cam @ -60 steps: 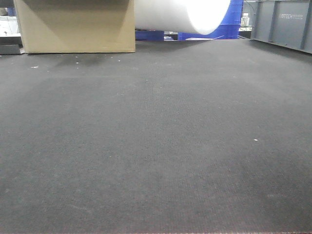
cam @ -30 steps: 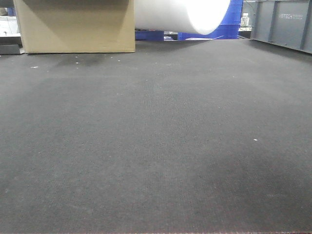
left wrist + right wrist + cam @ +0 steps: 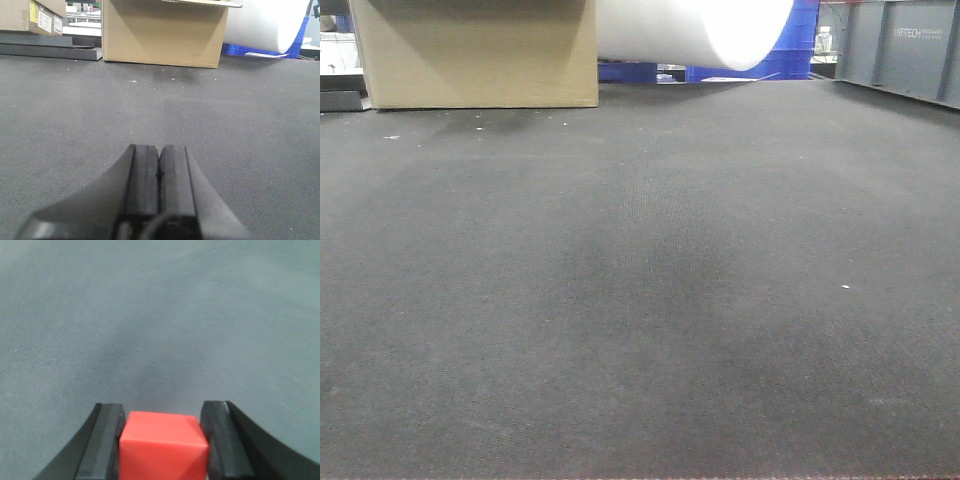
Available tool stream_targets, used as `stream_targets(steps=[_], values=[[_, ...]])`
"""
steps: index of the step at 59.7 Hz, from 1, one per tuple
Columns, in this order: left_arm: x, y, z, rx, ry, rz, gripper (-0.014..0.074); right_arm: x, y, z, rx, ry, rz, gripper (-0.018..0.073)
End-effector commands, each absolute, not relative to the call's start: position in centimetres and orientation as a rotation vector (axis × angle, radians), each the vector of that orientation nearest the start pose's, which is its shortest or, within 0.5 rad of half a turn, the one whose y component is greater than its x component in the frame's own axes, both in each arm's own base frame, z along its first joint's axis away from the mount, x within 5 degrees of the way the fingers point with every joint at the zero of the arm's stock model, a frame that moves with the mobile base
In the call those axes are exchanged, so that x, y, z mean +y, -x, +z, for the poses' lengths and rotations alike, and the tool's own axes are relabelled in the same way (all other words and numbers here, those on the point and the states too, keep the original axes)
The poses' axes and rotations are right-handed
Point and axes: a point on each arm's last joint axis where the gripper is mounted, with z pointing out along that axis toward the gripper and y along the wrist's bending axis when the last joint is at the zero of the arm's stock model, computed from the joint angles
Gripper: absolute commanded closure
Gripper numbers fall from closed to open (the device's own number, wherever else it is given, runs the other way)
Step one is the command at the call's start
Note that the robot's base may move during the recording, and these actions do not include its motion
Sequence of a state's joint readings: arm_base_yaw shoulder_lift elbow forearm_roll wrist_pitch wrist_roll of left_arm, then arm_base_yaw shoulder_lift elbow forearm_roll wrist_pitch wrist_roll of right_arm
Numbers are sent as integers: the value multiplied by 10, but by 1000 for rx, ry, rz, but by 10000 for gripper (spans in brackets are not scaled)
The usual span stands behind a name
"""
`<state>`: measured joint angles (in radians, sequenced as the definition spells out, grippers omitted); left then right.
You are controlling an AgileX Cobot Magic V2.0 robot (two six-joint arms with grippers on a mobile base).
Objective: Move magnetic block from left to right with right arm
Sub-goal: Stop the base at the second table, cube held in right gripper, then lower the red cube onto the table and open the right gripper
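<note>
The magnetic block [image 3: 164, 447], a red-orange cube, sits between the black pads of my right gripper [image 3: 162, 412]. Both pads press its sides, and it hangs above the blurred dark mat [image 3: 160, 315]. My left gripper [image 3: 159, 150] is shut with nothing in it, its two pads pressed together well above the mat [image 3: 225, 125]. Neither gripper nor the block shows in the front view, where only a faint dark shadow [image 3: 650, 270] lies on the mat.
A cardboard box [image 3: 475, 55] stands at the far left edge of the mat and also shows in the left wrist view [image 3: 162, 32]. Beside it are a white roll [image 3: 695, 30] and blue crates [image 3: 790, 60]. A grey bin [image 3: 900, 50] stands at the far right.
The faint shadow on the mat has drifted from the lower right towards the middle. Nothing else differs in the front view.
</note>
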<state>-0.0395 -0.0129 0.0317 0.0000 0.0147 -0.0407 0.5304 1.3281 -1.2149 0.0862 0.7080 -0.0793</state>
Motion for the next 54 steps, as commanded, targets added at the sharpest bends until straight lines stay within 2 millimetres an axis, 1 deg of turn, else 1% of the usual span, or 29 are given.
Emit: stream_targets(steps=[1, 4, 9, 10, 13, 19, 23, 30, 40, 44, 51, 52, 54], values=[[-2, -55, 208, 1425, 3, -74, 713, 174, -268, 367, 2179, 685, 353, 330], [-2, -55, 208, 1425, 3, -74, 712, 186, -281, 359, 2215, 708, 350, 330], [-2, -55, 208, 1425, 3, -74, 713, 206, -306, 334, 2299, 745, 335, 330], [-2, -55, 208, 1425, 3, -74, 713, 208, -310, 333, 2306, 747, 334, 330], [-2, -55, 208, 1425, 3, -74, 713, 217, -324, 318, 2348, 760, 326, 330], [-2, -55, 208, 1425, 3, -74, 713, 230, -343, 297, 2392, 772, 316, 330], [-2, -55, 208, 1425, 3, -74, 713, 235, -350, 285, 2413, 778, 310, 330], [-2, -55, 208, 1425, 3, -74, 713, 239, -357, 270, 2433, 781, 304, 330], [-2, -55, 208, 1425, 3, -74, 713, 241, -360, 265, 2426, 776, 305, 323], [-2, -55, 208, 1425, 3, -74, 713, 241, -360, 265, 2419, 773, 306, 280], [-2, -55, 208, 1425, 3, -74, 713, 240, -361, 266, 2415, 769, 306, 81], [-2, -55, 208, 1425, 3, -74, 713, 240, -361, 266, 2415, 769, 306, 36], [-2, -55, 208, 1425, 3, -74, 713, 240, -361, 266, 2417, 770, 306, -22]])
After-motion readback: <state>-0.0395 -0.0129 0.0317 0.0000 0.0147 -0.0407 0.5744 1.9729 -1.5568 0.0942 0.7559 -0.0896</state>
